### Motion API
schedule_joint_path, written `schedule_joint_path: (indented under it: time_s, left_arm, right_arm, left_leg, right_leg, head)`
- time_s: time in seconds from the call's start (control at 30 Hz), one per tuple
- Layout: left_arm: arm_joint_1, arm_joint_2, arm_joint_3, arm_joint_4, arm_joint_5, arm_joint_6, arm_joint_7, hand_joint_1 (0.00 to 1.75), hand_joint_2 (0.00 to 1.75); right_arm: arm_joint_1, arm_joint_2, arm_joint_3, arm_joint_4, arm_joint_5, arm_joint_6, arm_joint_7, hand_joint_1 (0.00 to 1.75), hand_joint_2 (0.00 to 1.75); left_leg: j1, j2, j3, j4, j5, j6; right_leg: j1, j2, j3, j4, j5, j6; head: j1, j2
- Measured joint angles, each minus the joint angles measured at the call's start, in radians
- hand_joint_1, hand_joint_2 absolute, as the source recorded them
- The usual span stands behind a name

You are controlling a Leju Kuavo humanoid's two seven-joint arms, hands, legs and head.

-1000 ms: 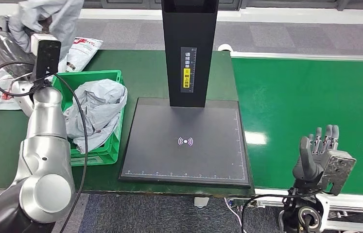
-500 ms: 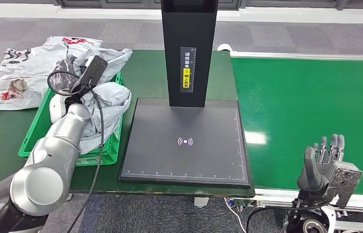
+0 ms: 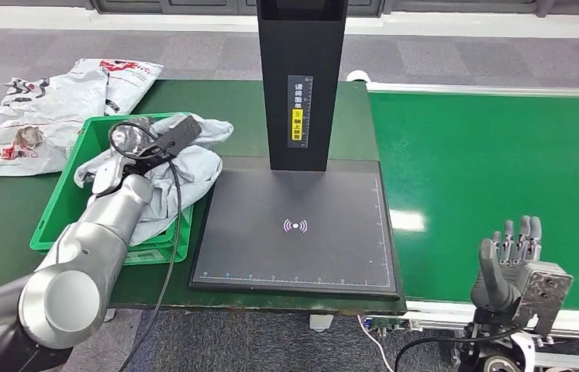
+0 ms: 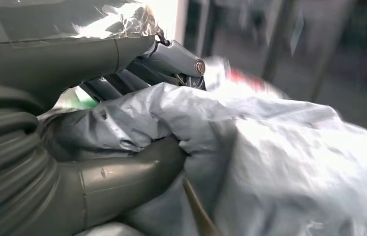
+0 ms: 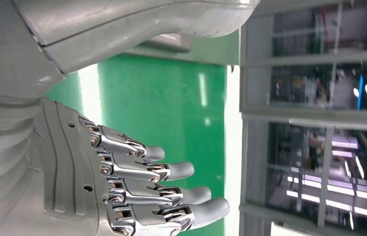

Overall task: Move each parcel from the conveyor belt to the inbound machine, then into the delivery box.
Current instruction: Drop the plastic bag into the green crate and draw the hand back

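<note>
A crumpled grey plastic parcel [image 3: 193, 167] hangs over the right rim of the green crate [image 3: 57, 221], and its edge reaches the black scanner platform [image 3: 294, 225]. My left hand [image 4: 73, 182] grips this parcel [image 4: 294, 162], with the thumb [image 4: 137, 164] pressed in from one side and the fingers [image 4: 171, 56] over the other. In the head view my left arm [image 3: 88, 248] reaches across the crate and the wrist camera hides the hand. My right hand [image 3: 515, 263] is open, fingers upright and apart, at the near edge of the green conveyor belt [image 3: 495, 155]; it is also seen as the right hand [image 5: 122, 187].
The scanner's black column [image 3: 301, 77] rises behind the platform. White printed bags [image 3: 46, 108] lie on the table at the back left, beyond the crate. The conveyor's white rail [image 3: 487, 89] runs along its far side.
My left arm has dropped from upright at the left and swung right, dragging the grey parcel toward the platform. The parcel held up at the back left has come down to the crate. My right hand sank slightly.
</note>
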Motion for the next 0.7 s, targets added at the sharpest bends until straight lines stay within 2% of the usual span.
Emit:
schedule_joint_path:
  time_s: [0.1,0.23,0.3,0.37,0.43,0.53,0.6,0.7]
  left_arm:
    - [0.012,-0.001,-0.043,0.007,0.015,-0.102,0.033,0.00,1.75]
    - [0.015,-0.003,-0.056,0.008,0.091,-0.109,0.090,0.00,1.75]
    - [0.017,-0.004,-0.056,0.007,0.129,-0.077,0.091,0.00,0.87]
    - [0.022,-0.004,-0.056,0.001,0.178,-0.008,0.057,0.00,0.00]
    - [0.029,-0.003,-0.055,-0.012,0.258,0.100,-0.017,0.00,0.00]
    - [0.036,-0.002,-0.050,-0.046,0.441,0.252,-0.183,0.00,0.00]
    - [0.040,-0.002,-0.048,-0.073,0.547,0.300,-0.272,0.00,0.00]
    - [0.057,-0.008,-0.047,-0.130,0.677,0.327,-0.356,0.00,0.00]
  right_arm:
    - [-0.004,0.000,0.000,-0.001,0.027,0.045,0.018,0.00,1.75]
    - [-0.023,0.005,0.000,-0.009,0.071,0.083,0.047,0.00,1.75]
    - [-0.029,0.010,-0.001,-0.017,0.082,0.089,0.055,0.00,1.75]
    - [-0.026,0.011,-0.001,-0.024,0.084,0.092,0.057,0.00,1.75]
    - [-0.022,0.011,-0.001,-0.027,0.081,0.093,0.051,0.00,1.75]
    - [-0.021,0.011,-0.001,-0.025,0.069,0.092,0.036,0.00,1.75]
    - [-0.031,0.011,0.000,-0.017,0.064,0.087,0.031,0.00,1.75]
    - [-0.071,0.012,0.001,0.004,0.070,0.074,0.036,0.00,1.75]
  left_leg:
    - [0.000,0.000,0.000,0.000,0.000,0.000]
    - [0.000,0.000,0.001,0.000,0.000,0.000]
    - [0.000,0.000,0.001,0.000,0.000,0.000]
    - [0.000,0.000,0.001,0.000,0.000,0.000]
    - [0.001,0.000,0.000,0.000,0.000,0.000]
    - [0.001,0.000,-0.001,0.000,0.000,0.000]
    - [0.001,0.000,-0.001,0.000,0.000,0.000]
    - [0.001,0.000,-0.001,0.000,0.000,0.000]
  right_leg:
    - [0.000,0.000,0.000,0.000,0.000,0.000]
    - [0.000,0.000,0.000,0.000,0.000,0.000]
    - [0.000,0.000,0.000,0.000,0.000,0.000]
    - [0.000,0.000,0.001,0.000,0.000,0.000]
    - [0.000,0.000,0.000,0.000,0.000,0.000]
    - [0.001,0.000,0.000,0.001,0.000,0.000]
    - [0.000,0.000,0.000,0.001,0.000,0.000]
    - [0.000,0.000,-0.001,0.000,0.001,-0.001]
  head:
    - [0.000,0.000]
    - [0.000,0.000]
    - [0.000,0.000]
    - [0.000,0.000]
    - [0.000,0.000]
    - [0.000,0.000]
    - [0.000,0.000]
    - [0.000,0.000]
